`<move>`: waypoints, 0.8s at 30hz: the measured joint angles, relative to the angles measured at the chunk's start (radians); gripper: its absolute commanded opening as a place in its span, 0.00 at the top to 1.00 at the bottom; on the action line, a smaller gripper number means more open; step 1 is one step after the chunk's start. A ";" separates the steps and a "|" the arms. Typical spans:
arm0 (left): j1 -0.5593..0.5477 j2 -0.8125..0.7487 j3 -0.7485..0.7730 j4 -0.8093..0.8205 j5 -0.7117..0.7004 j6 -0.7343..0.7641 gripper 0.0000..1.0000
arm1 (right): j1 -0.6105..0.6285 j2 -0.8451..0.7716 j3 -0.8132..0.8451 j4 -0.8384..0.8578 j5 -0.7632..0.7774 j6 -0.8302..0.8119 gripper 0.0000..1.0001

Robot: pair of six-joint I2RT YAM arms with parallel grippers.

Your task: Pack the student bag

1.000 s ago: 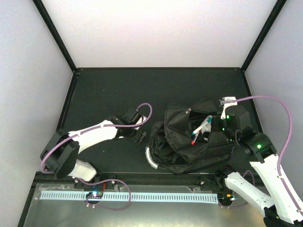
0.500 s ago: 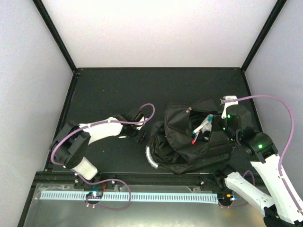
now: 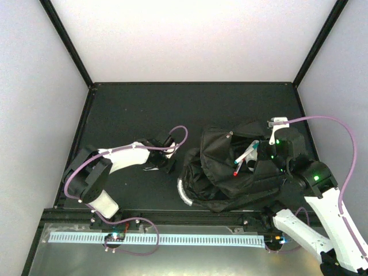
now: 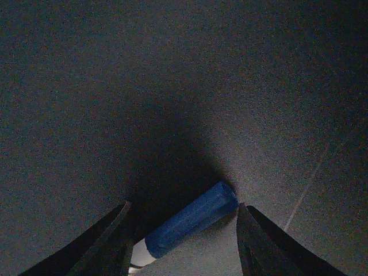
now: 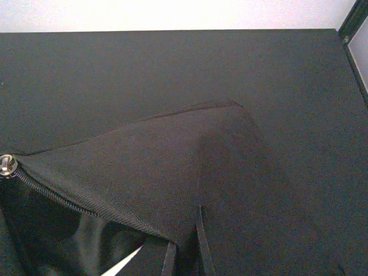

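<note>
The left gripper (image 4: pixel 181 204) is standing with its jaws parted, one on each side of a pen (image 4: pixel 192 221) that is lying flat on the dark table (image 4: pixel 172 69). The pen's blue cap is pointing up and to the right, its end just beside the right-hand finger (image 4: pixel 253 241). Its white body is reaching the left-hand finger's inner edge, but nothing is being squeezed. In the overhead view this gripper is hanging low over the table, just left of the bag (image 3: pixel 218 172) and apart from it.

The right gripper (image 3: pixel 265 152) is clenched. Its fingertips are showing at the bottom of the wrist view, and it is pinching the bag's upper right edge and tenting the black fabric upward. The zipper (image 5: pixel 52 192) is running along the open edge, with the metal pull (image 5: pixel 7 164) sitting at the left.

The bag is lying crumpled on the right half of the table, its mouth gaping. A few pens (image 3: pixel 241 161), one red-tipped, are lying in the opening. Its grey handle (image 3: pixel 183 192) is curving at the near left corner.
</note>
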 measured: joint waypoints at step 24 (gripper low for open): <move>-0.083 0.046 0.038 -0.027 -0.198 -0.152 0.72 | 0.000 -0.011 0.002 -0.004 0.004 0.000 0.94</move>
